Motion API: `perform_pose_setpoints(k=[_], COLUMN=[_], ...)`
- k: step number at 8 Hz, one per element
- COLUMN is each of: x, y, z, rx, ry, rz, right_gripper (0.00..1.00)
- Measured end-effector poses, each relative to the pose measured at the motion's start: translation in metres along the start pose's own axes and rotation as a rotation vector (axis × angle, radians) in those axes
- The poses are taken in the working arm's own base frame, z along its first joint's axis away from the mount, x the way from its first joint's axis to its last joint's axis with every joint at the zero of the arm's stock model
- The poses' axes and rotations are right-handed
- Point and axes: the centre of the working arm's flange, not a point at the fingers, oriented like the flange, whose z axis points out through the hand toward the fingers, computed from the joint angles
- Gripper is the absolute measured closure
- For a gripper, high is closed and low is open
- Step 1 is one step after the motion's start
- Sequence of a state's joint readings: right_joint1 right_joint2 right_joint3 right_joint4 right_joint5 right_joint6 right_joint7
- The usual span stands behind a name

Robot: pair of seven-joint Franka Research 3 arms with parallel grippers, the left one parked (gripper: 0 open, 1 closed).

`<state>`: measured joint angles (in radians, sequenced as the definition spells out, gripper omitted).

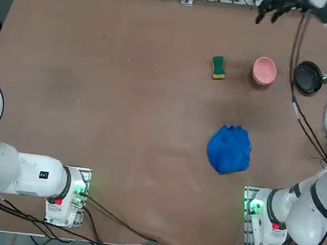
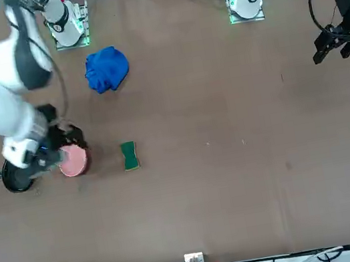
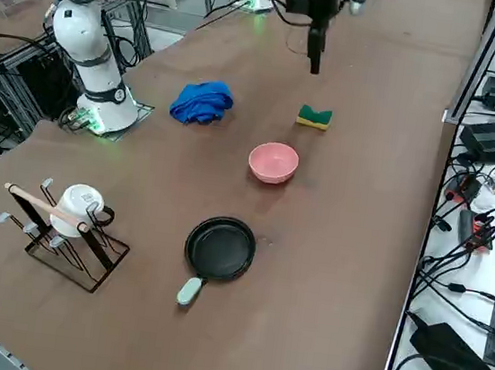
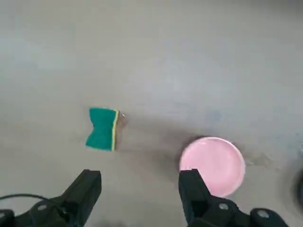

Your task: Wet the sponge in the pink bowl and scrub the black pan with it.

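Above table: right pincer (image 4: 140, 189) wide open, empty

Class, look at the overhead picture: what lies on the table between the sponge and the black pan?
The pink bowl lies between the sponge and the black pan; the top view shows all three in a row.

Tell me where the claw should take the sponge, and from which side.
Come straight down from above with the open right claw and pinch the sponge across its narrowed middle. It lies flat on the table, green face up, clear of the pink bowl, so both long edges are probably free for the fingers.
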<state>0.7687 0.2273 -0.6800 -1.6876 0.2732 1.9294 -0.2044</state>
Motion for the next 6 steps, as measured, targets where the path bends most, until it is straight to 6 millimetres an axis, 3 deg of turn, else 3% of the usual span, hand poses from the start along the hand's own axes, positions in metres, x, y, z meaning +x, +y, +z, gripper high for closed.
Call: perform_pose_setpoints(k=[3, 6], x=[-0.016, -0.039], y=[0.033, 0.060], z=[-0.066, -0.114], rx=[-0.041, -0.040], ry=[-0.004, -0.009], rz=[0.005, 0.020], right_gripper=[0.00, 0.00])
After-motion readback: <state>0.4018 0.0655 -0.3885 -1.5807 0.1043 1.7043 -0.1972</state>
